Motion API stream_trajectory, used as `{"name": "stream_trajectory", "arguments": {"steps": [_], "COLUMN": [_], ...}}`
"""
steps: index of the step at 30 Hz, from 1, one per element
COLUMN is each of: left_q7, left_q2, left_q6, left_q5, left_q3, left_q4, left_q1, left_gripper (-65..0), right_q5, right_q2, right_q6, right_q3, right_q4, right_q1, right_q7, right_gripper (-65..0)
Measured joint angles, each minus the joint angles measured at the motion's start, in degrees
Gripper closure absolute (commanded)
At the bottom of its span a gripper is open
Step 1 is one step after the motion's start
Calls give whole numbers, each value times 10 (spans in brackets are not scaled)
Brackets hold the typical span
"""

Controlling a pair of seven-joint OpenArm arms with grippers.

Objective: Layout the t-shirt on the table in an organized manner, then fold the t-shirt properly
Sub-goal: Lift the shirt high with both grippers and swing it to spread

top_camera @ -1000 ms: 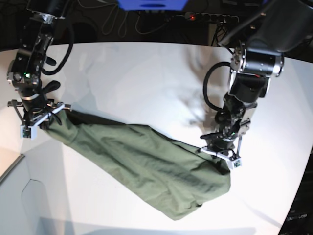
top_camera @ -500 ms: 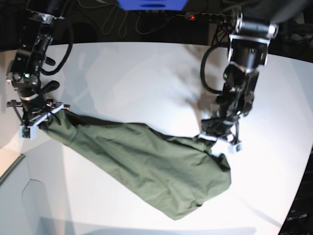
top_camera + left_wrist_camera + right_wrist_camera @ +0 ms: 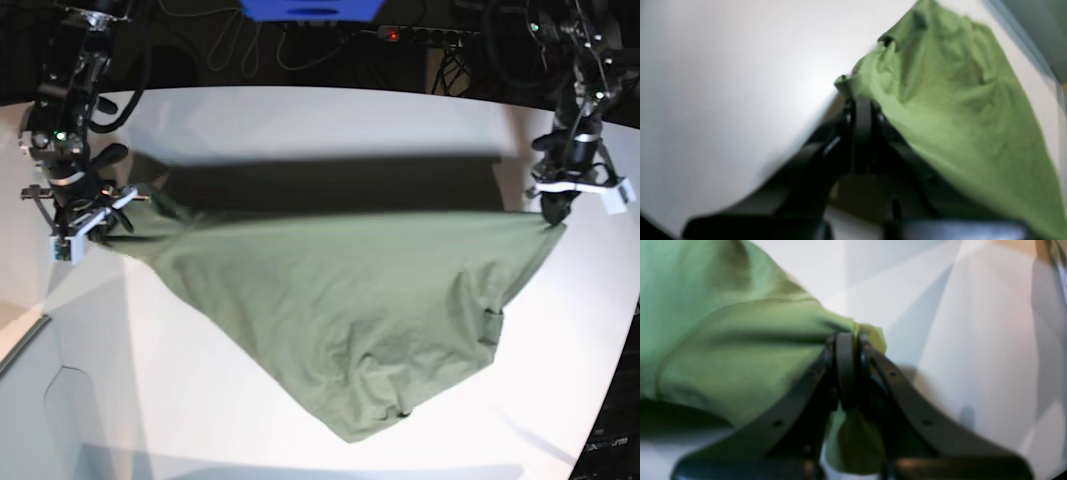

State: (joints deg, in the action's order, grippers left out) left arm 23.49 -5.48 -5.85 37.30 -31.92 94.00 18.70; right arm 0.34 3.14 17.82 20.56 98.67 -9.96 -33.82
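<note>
Nearest the camera, the hem end of the olive-green t-shirt (image 3: 340, 310) sags onto the white table (image 3: 300, 130), bunched into a rounded lump at the front edge. From there the cloth rises toward both arms, and further back its top edge is pulled into a taut line, lifted clear enough for a dark band of the shirt's own cloth to hang down behind it.

On the base view's left, the right gripper (image 3: 88, 222) has its jaws pressed together on a corner of the shirt; the right wrist view confirms it, a little tuft of green fabric (image 3: 870, 336) poking out past the closed tips. Over on the base view's right, the left gripper (image 3: 556, 210) is likewise clamped on the opposite corner, with only a thin lip of cloth (image 3: 845, 81) caught between the pads.

Now the risks. That left pinch looks shallow, so with this much tension across the span the corner could slip free and the whole spread collapse. The arms stand well apart already; pulling wider might tear the grip loose on either side. And if they lower it as it hangs, the crumpled front end may fold under itself, leaving a lopsided layout that spoils the fold. The two grips look about even in height, though.
</note>
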Motion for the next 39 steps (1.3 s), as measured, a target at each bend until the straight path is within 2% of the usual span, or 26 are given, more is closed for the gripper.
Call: {"name": "stream_trajectory", "arguments": {"steps": [5,11,17,26,29,36,39], "left_q7": [0,-1,-1,-1,6,5,3], "left_q2": [12,63,64,64,57,23,18], "left_q6": [-2,-1,1,0,4,7,5], "left_q5": [1,1,-1,-3,-5,-9,-44], "left_q3": [-43,-125,-132,-133,-132,-30,12], "left_q4": [24,70,42,38,39,46,52], "left_q1": [39,72,59,52,24,-104,-174], "left_gripper": [0,-1,-1,-2,-2,-2,-2], "right_q5": [1,0,-1,0,-3,1,-2], "right_q2": [0,1,5,12,18,24,31], "right_q6": [0,0,0,0,0,2,4], "right_q3": [-29,-89,-138,-136,-136,-134,-132], "right_q4": [0,0,-1,5,28,90,91], "right_q1": [-26,-56,-71,-80,-78,1,58], "right_q7": [0,1,0,0,-2,-6,-10], "right_gripper": [0,0,0,0,0,0,0]}}
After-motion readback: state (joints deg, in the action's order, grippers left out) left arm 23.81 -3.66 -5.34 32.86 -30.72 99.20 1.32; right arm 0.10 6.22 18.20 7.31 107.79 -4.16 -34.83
